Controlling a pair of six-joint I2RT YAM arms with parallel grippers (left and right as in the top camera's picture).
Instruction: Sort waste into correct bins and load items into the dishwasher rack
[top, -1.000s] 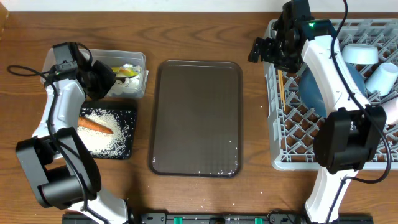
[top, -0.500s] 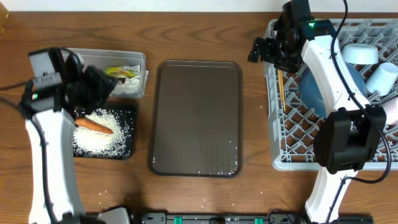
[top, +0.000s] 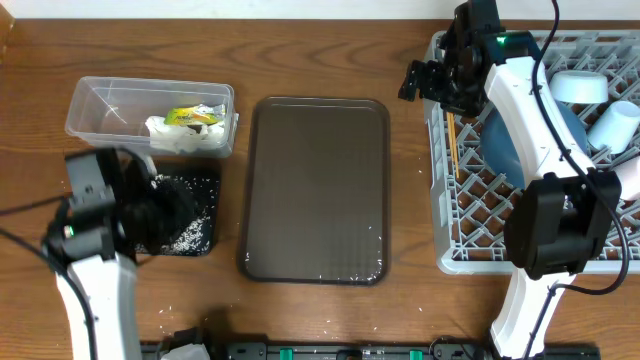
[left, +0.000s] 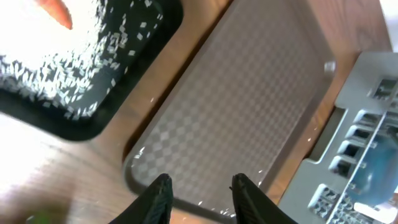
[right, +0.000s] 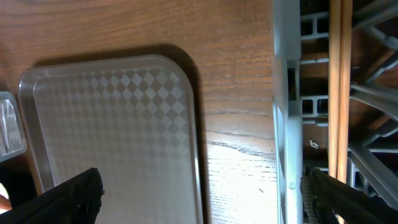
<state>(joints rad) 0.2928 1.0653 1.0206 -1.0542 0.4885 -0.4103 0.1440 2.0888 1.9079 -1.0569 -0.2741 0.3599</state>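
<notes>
The clear tub (top: 100, 108) holds the silver-yellow-green wrapper (top: 192, 115) and white tissue (top: 172, 134). The black tray (top: 200, 190) holds rice (top: 188, 236); my left arm covers its left part. In the left wrist view the tray (left: 130, 87), rice (left: 68, 68) and carrot tip (left: 57, 9) show. My left gripper (top: 168, 208) (left: 202, 186) is open and empty. My right gripper (top: 425, 80) (right: 211, 196) is wide open at the rack's (top: 470, 225) left wall (right: 283, 124). In the rack lie chopsticks (top: 452, 140) (right: 339, 81), the dark blue bowl (top: 520, 140), light blue bowl (top: 580, 87), white cup (top: 612, 125) and pink cup (top: 630, 175).
The dark brown serving tray (top: 315, 190) lies between the bins and the rack, also in the wrist views (left: 249, 106) (right: 112, 137). A few rice grains lie on the wood near the front left (top: 160, 310).
My left arm has drawn back from over the clear tub towards the table front and now hangs over the black tray. The right arm has not moved.
</notes>
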